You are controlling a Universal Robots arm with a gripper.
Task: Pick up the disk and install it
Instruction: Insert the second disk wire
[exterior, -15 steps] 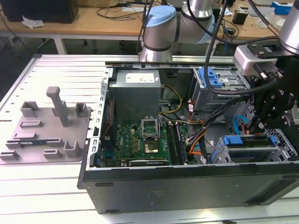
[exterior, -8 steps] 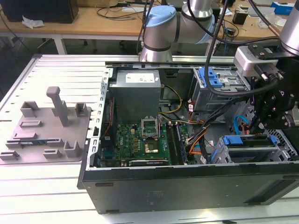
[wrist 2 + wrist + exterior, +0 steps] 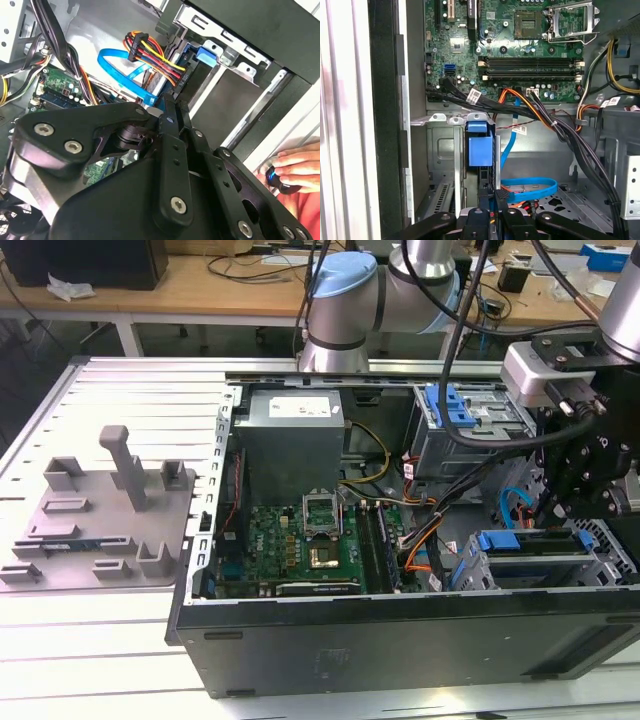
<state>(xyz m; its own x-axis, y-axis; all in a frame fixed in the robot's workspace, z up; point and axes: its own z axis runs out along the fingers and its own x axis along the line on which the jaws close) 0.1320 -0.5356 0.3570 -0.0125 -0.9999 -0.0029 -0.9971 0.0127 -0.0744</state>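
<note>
Disk [image 3: 480, 150] stands on edge in the first wrist view, its blue rail facing the camera, partway into the drive bay [image 3: 440, 150] below the motherboard [image 3: 520, 45]. The jaws seem pinched on its near edge. A blue cable [image 3: 530, 186] loops just beside the bay, so the push should run straight along the guides and clear of that loop.

In the second wrist view the fingers [image 3: 170, 135] sit close together and point into the bay, with an orange and red cable bundle [image 3: 152, 55] nearby. A person's hand [image 3: 295, 167] holds a black device beyond the case, which calls for a slow feed.

In the exterior view the arm's wrist [image 3: 585, 465] hangs over the bay at the exterior view's right of the open computer case [image 3: 400, 640]. Keeping the disk square to the rails should prevent jamming.
</note>
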